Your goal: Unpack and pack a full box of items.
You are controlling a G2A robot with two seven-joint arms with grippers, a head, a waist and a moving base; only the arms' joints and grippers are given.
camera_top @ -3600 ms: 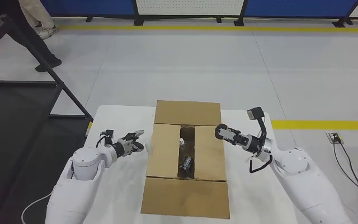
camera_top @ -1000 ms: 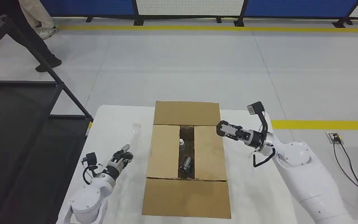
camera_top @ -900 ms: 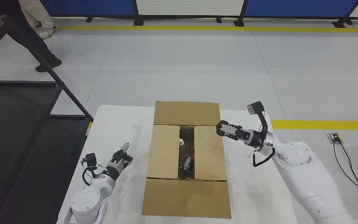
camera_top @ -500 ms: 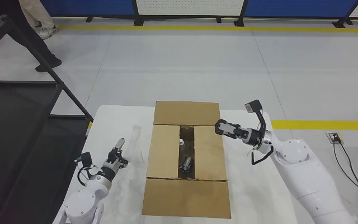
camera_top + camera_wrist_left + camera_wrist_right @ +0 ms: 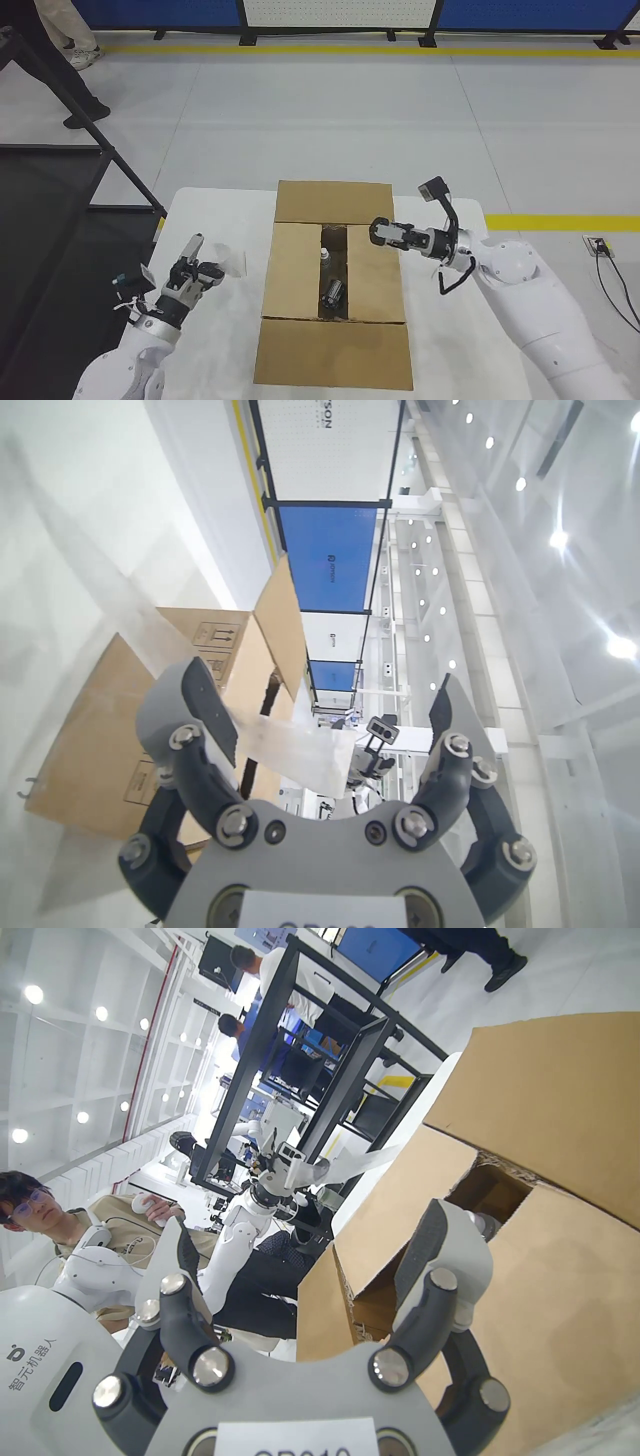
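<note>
Overhead, L gripper (image 5: pixel 202 258) spread wide, clear plastic wrap (image 5: pixel 232 262) touching it, over white counter (image 5: pixel 215 215); R gripper (image 5: pixel 376 232) spread above open cardboard box (image 5: pixel 335 350).

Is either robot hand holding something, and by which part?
Nothing is clamped. The left gripper has open jaws; a clear strip clings by one end to one of them. The right gripper is open and empty.

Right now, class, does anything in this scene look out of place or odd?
A clear strip clings to one side of the open left claw, beside the cardboard box; it looks stuck rather than gripped.
</note>
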